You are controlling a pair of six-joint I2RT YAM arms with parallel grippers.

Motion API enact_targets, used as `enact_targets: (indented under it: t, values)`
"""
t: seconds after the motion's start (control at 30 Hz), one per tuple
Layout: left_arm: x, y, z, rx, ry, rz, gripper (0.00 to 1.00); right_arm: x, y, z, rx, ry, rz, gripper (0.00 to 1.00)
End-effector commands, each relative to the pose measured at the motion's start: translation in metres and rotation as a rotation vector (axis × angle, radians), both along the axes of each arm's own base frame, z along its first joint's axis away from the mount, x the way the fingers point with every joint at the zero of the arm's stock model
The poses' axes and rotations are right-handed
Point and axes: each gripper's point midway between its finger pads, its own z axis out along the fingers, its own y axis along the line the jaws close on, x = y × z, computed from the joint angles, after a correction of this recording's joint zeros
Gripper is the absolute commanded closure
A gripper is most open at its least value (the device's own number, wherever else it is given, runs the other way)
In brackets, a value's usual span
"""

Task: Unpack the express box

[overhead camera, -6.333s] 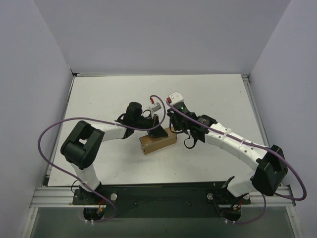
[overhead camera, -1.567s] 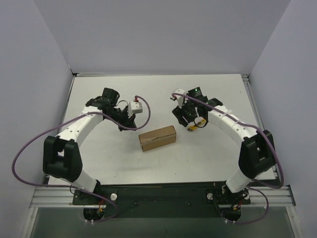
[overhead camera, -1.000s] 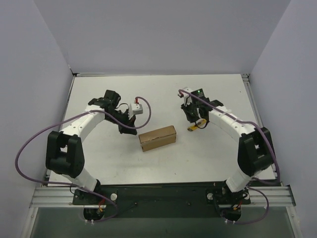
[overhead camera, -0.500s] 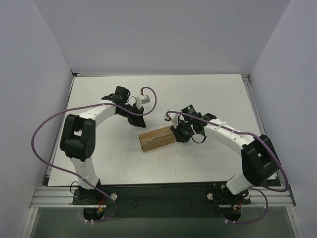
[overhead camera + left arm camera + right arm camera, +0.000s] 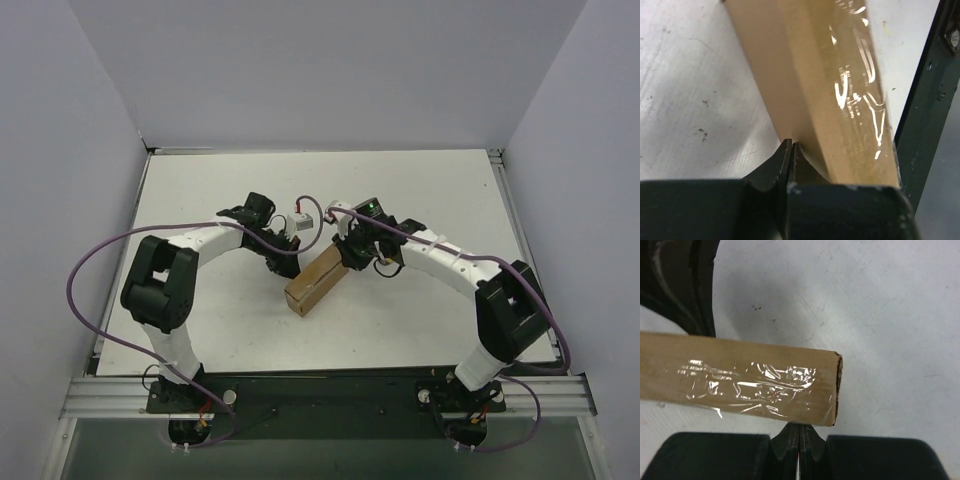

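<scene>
Closest in, on the left wrist camera: my left gripper [image 5: 790, 147] is clenched flat, both fingers pressed tight with nothing between them. The joined tip is nosed into the crease where the long side of the express box [image 5: 825, 90] meets the table [image 5: 695, 85]. On the right wrist camera, my right gripper [image 5: 797, 432] is likewise pinched to a single point and carries nothing. Its tip touches the box's other long side just short of the end corner [image 5: 740, 380]. My reading is that both are used as blunt wedges, pushing the box from opposite sides to turn it on the table; neither one grasps it. A strip of clear tape [image 5: 755, 385] runs along the box's top face, wrinkled and glossy. I see no break in it, so I judge the lid to be sealed and the unpacking barely begun. From overhead the express box [image 5: 315, 283] lies flat on the table, slanted to the table's edges. The left gripper [image 5: 292, 258] is at its left flank and the right gripper [image 5: 348, 260] at its far end. Beyond the box's near end lies the black rail [image 5: 930, 100] that carries my bases. Next move, as I judge it: the box gets turned further, its tape still whole, and neither gripper holds anything to cut with.
</scene>
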Motion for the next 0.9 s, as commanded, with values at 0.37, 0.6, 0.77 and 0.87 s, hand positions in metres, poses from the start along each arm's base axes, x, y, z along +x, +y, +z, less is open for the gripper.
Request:
enact_targets:
  t: [0.37, 0.6, 0.77, 0.87]
  values:
    - [-0.017, 0.033, 0.060, -0.080, -0.122, -0.084, 0.94, 0.035, 0.044, 0.021, 0.109, 0.007, -0.057, 1.00]
    - [-0.001, 0.101, 0.076, -0.065, -0.231, 0.080, 0.93, -0.004, 0.086, 0.042, 0.142, 0.005, 0.099, 1.00]
    - [0.007, 0.126, 0.075, -0.091, -0.188, 0.216, 0.92, -0.010, 0.131, 0.029, 0.167, 0.056, 0.138, 1.00]
    - [0.010, 0.139, 0.083, -0.108, -0.224, 0.289, 0.92, -0.001, 0.169, 0.044, 0.225, 0.033, 0.156, 1.00]
